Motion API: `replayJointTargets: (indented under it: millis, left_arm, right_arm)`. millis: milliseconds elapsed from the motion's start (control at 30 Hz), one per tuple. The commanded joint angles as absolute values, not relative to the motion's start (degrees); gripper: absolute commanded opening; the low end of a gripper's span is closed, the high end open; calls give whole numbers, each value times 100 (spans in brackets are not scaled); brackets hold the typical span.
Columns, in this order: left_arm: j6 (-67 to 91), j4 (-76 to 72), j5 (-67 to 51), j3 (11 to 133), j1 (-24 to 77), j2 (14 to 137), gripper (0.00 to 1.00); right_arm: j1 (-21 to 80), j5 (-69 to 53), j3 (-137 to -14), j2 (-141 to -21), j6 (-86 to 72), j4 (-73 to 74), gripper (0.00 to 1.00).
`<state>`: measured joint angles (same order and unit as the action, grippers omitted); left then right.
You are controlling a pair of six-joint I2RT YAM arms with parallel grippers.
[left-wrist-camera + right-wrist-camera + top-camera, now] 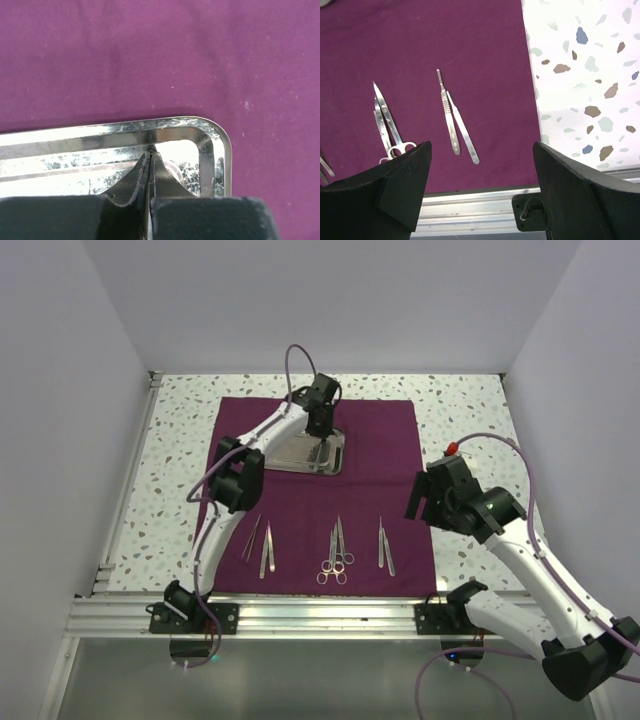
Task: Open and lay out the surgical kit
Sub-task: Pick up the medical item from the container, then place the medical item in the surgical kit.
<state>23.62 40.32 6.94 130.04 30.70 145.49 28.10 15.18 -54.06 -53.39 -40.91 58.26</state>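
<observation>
The cloth wrap (390,440) lies spread flat on the surface, steel tray (285,452) on its far half, 3 groups of instruments (337,550) lined along its near edge. The left gripper (150,156), pressed together, dips into the tray; the right gripper (481,147) hangs spread. Seemingly little remains

The tray (290,462), at the far middle of the cloth (390,455), is taken up by the left gripper (321,444). Its fingers are pressed together inside one corner, so that corner is blocked from above. The cloth's left edge is crossed by the left arm (238,480), just left of the tweezers (258,545). A band of bare cloth is seen between the tray and the near row. Bare lanes are seen between the tweezers, the scissors (337,552) and the two slim handles (384,545). The right gripper (482,146) is spread wide above those handles. Bare table (470,410) is seen right of the cloth.
</observation>
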Motion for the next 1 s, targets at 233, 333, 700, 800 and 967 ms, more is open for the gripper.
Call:
replayJointTargets:
  millis: [233,333,700,800,967]
  left_arm:
    - [3814,4017,114,11648,3146,12833,0]
    - [4183,3693,202,11007,3312,12149,0]
    - [6582,2506,1178,8413,5033,10916,0]
    - [6890,2443,1301,8411,5500,11074,0]
    - [7049,2338,1415,8508,5950,11364,0]
  right_arm:
    - [2812,2074,-6099,-5528,-4069,5792,86]
    - [2804,2153,-6187,-5528,-4026,5818,86]
    - [2812,3076,-6714,-5335,-4096,6512,87]
    - [2804,3216,-6767,-5203,-4122,6697,87]
    - [2804,3375,-6548,-4879,-4183,6873,88]
